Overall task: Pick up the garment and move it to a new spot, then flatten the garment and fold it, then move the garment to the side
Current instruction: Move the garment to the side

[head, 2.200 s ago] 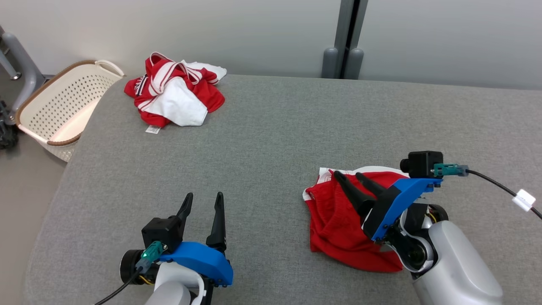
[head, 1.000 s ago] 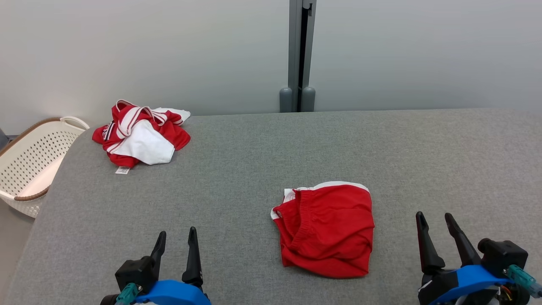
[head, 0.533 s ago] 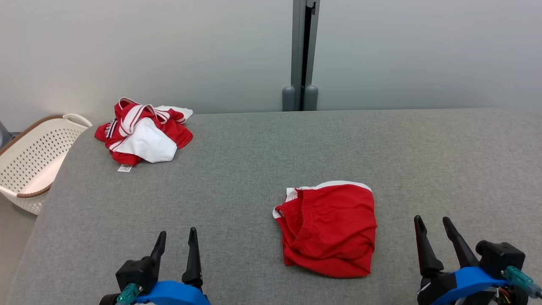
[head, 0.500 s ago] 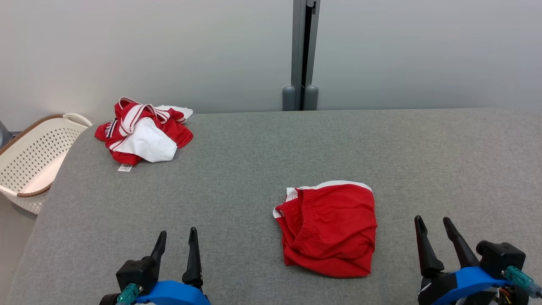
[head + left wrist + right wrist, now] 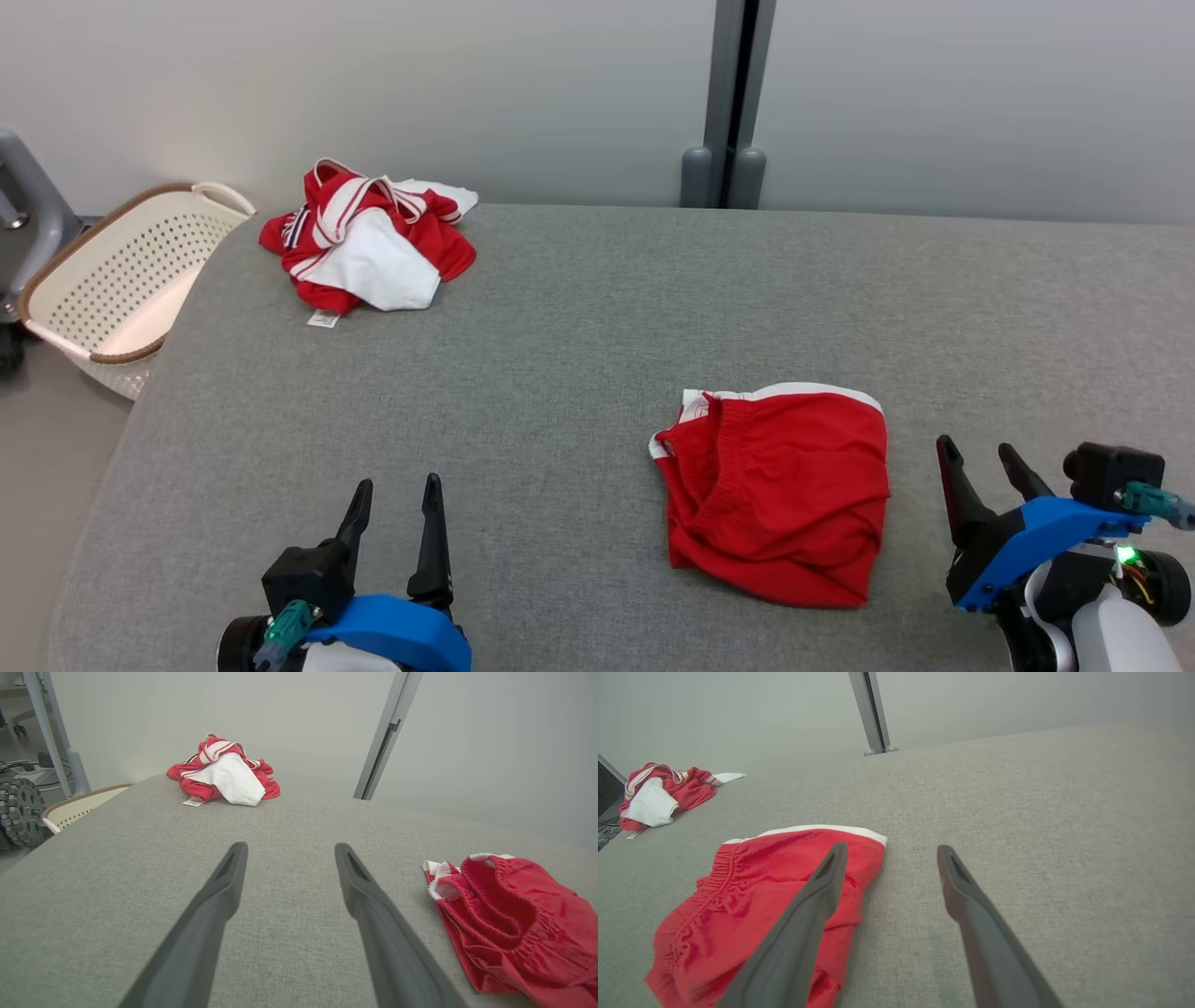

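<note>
Left end effector [image 5: 399,482]: fingers spread, holding nothing, above the near left area of the table [image 5: 560,355]. Right end effector [image 5: 977,446]: fingers spread, holding nothing, at the near right, close to the right edge of the red garment [image 5: 780,495] but apart from it. The red garment lies folded on the table, right of centre, with its elastic waistband toward the left and white trim along its far edge. A crumpled red-and-white clothing pile [image 5: 369,247] occupies the far left corner. A perforated white basket [image 5: 103,280] stands off the table's left edge.
</note>
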